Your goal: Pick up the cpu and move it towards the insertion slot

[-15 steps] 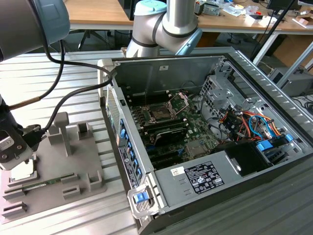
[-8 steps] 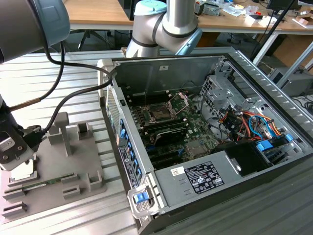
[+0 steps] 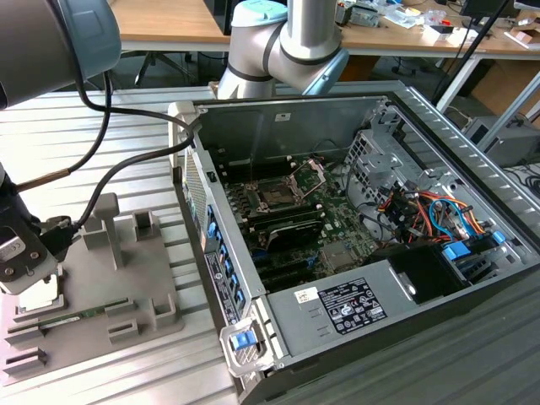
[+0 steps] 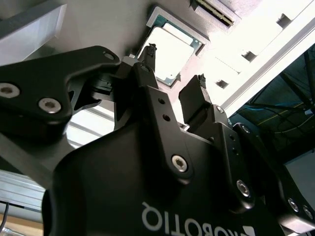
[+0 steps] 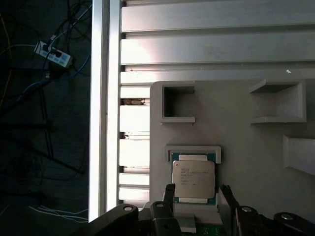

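**Q:** Where is the cpu?

**A:** The cpu (image 5: 193, 179) is a flat square chip with a silvery top and a thin green rim. It lies flat in a framed square recess of a grey plastic tray (image 5: 246, 162). The tray rests on a bench (image 3: 152, 110) of ribbed aluminium slats, at the exterior view's left.

**Q:** And the claw?

**A:** The black claw (image 5: 197, 187) hangs right over the chip with its jaws spread. In both wrist views its two fingertips (image 5: 170, 189) stand apart, one beside each of two opposite edges of the cpu. The chip's bright face shows between them. Whether the tips touch the chip cannot be told. The chip sits level inside its recess, not lifted.

**Q:** Where is the insertion slot?

**A:** It is well apart from the chip, towards the exterior view's right, inside an open computer case (image 3: 278, 118) that lies on its side. The insertion slot (image 3: 277, 196) is a dark square socket with a shiny metal frame on the green motherboard. Its silver retaining plate (image 3: 310, 173) is tilted up. Part of the arm (image 3: 304, 34) rises behind the case.
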